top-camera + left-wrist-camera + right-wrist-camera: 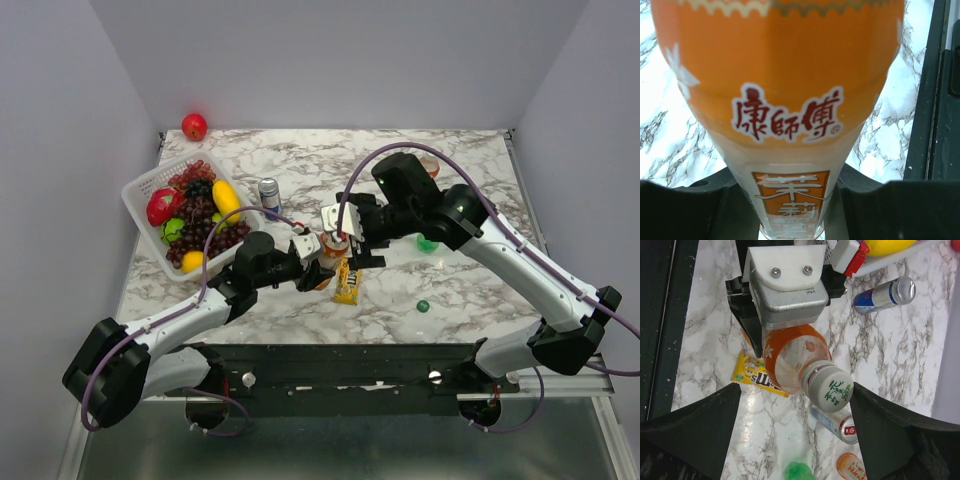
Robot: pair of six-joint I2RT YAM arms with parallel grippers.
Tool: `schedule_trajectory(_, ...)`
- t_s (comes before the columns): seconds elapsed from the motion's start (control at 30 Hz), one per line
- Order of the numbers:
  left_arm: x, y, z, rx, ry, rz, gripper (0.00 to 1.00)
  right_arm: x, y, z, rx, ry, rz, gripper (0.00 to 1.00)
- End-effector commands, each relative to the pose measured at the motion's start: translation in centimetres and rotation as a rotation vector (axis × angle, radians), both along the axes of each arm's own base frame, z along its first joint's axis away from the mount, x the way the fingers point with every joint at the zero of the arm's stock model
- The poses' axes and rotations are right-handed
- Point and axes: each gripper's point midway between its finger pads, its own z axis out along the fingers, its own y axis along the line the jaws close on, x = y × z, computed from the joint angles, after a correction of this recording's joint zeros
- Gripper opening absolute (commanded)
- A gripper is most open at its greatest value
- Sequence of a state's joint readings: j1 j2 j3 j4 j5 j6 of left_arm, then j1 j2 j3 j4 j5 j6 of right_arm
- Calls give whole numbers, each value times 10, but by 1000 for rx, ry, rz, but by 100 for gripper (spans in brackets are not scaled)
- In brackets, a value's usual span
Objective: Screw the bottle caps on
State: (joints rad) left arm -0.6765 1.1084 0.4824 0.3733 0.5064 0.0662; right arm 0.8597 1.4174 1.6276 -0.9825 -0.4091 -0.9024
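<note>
My left gripper (792, 202) is shut on the lower body of an orange drink bottle (785, 85) and holds it upright near the table's middle (328, 268). A white cap (832, 389) sits on its neck, close to my right-hand finger (895, 435). My right gripper (795, 390) is open above it, jaws either side of the bottle top and not touching the cap; it also shows in the top view (345, 245). A green bottle (428, 243) and a dark green cap (423, 306) lie to the right. A second orange bottle (852, 466) lies beyond. The other white cap is out of view.
A yellow candy pack (347, 283) lies beside the held bottle. A blue and silver can (269, 195) stands near a white basket (140, 190) of fruit at the left. Another can (837, 424) lies under my right gripper. A red apple (194, 126) sits at the back left.
</note>
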Motion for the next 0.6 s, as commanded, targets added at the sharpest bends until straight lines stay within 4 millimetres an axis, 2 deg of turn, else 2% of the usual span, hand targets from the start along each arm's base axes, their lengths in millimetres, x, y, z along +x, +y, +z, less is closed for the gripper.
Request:
schedule_trajectory(0.0,13,-3,19,-51,-24,50,0,-2,-5,4,5,-1,-48,95)
schedule_trajectory(0.23,15,-2,22,-65,-20,65,0,1,-10,-3,-25,17,-93,95)
schedule_trajectory(0.57,15,-1,17,-59,-9,69,0,5,-13,-1,-24,5,-133,94)
